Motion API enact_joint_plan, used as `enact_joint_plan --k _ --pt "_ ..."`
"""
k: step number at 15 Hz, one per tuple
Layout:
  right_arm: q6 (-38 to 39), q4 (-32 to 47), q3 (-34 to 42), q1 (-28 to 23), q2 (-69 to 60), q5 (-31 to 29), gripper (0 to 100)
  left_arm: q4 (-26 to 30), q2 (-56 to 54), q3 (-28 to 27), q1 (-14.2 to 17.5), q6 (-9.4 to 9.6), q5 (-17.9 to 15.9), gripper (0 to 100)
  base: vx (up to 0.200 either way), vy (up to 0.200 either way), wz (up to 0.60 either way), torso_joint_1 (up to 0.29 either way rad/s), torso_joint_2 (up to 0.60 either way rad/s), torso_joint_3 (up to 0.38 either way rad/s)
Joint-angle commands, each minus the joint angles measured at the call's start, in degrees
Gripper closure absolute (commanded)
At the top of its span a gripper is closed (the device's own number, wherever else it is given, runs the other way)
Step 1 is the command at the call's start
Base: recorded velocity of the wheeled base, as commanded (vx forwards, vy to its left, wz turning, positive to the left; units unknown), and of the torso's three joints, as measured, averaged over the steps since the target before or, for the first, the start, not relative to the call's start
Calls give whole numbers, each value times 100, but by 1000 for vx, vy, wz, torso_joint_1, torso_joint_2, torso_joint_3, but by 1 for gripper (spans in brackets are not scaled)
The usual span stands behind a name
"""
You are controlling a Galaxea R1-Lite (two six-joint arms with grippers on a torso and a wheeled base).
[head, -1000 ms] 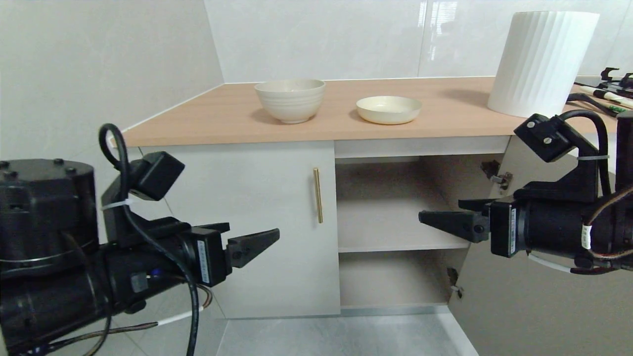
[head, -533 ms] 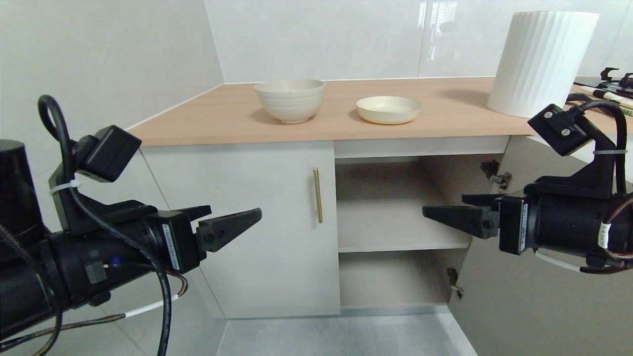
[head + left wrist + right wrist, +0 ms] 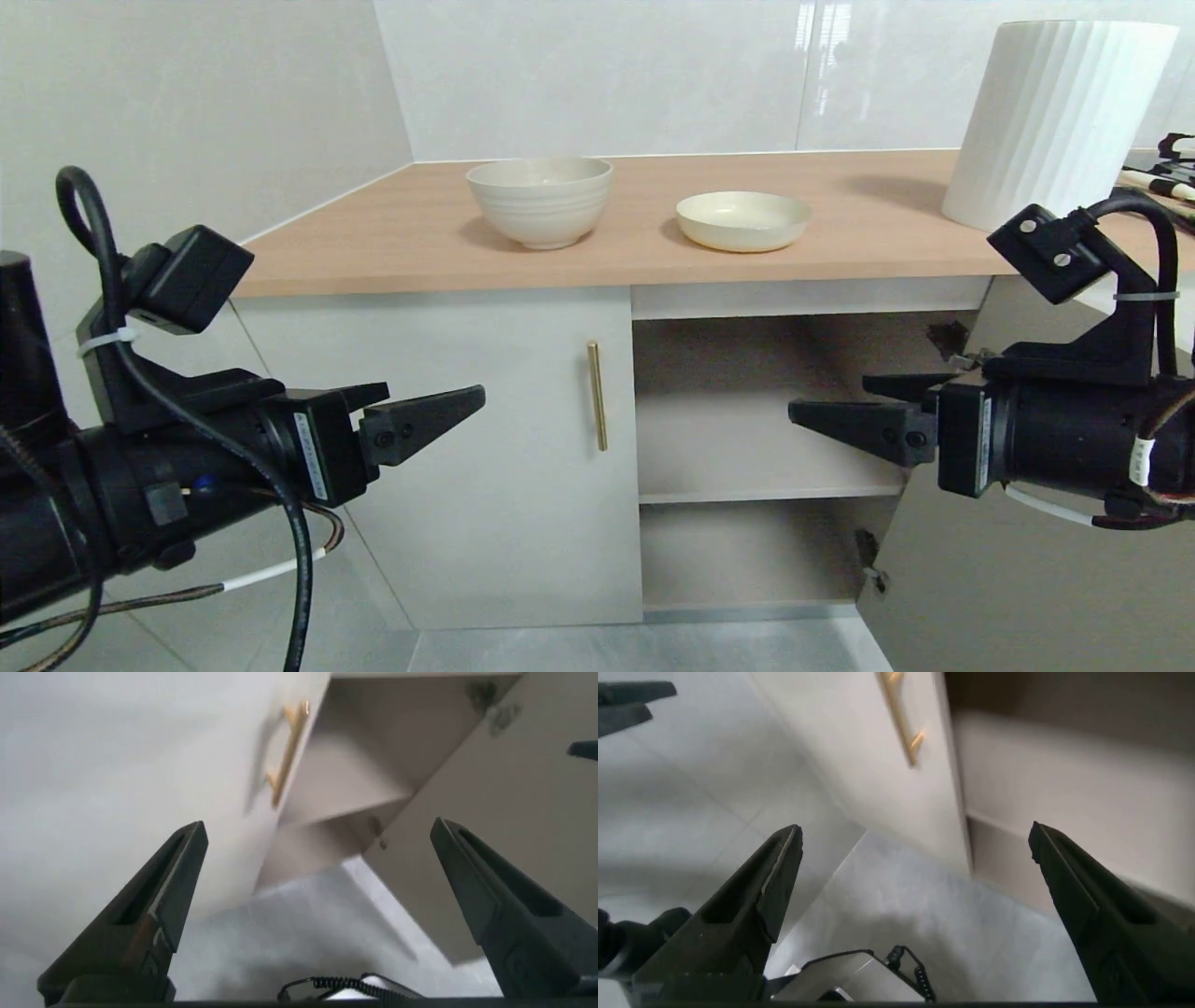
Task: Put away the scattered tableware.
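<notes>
The left pincer (image 3: 435, 392) has lifted and drawn back over the last second, jaws wide and empty like the right pincer (image 3: 829, 399); no tableware is picked up yet. A ribbed cream bowl (image 3: 540, 201) and a shallow pale dish (image 3: 743, 220) sit side by side, apart, nearer the table (image 3: 392, 252) front edge, the dish above the open cupboard shelf (image 3: 747, 462).

Wooden countertop (image 3: 392, 243): bowl (image 3: 540, 200), shallow dish (image 3: 742, 220), white ribbed cylinder (image 3: 1060, 121).

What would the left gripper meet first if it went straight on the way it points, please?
Probably the closed cabinet door, near its gold handle; nothing lies between it and the left gripper, though depth is unclear.
</notes>
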Motion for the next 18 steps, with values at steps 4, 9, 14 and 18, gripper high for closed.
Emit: enact_joint_plan --k 4,9,14,18 --pt "47 1 -5 9 -98 10 0 -26 -72 7 22 -2 -10 0 50 0 0 2 1 -1" --pt "12 1 74 106 -159 19 0 -26 -178 -2 22 7 -10 0 0 0 0 0 -11 -8" --pt "3 10 74 114 -168 19 0 -26 -151 -2 22 7 -10 0 0 0 0 41 -299 -307" --pt "3 1 74 114 -168 19 0 -26 -142 -2 22 7 -19 0 0 0 0 90 -507 -338"
